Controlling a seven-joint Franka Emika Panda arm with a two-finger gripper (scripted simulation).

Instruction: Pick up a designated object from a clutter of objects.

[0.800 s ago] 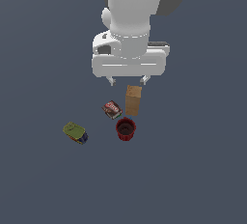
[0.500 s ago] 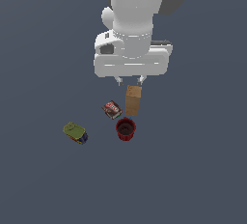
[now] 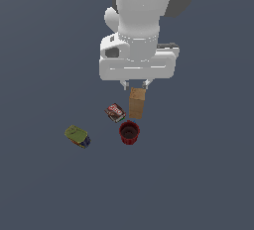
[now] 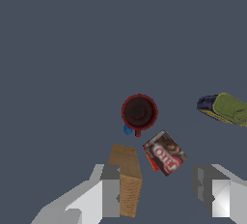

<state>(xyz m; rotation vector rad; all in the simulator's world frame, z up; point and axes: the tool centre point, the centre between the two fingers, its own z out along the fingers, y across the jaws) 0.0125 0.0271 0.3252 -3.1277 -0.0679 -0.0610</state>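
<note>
On the exterior view's near side, the green-yellow tin (image 3: 77, 136) lies on its side on the grey worktop (image 3: 44, 50), well apart from the rest and toward the exterior view's left. Next comes the dark red cup (image 3: 129, 132), upright, its dark inside showing, a small blue thing close against it. Just behind it stand the small red-and-brown box (image 3: 115, 112), tilted, and the tall tan box (image 3: 137, 103), side by side. Farthest, the white arm (image 3: 141, 21) hangs wrist-down above the tan box. Its fingers (image 4: 110, 189) are spread wide and hold nothing; in the wrist view the tan box lies between them, close against one finger, and the cup lies beyond the tips.
</note>
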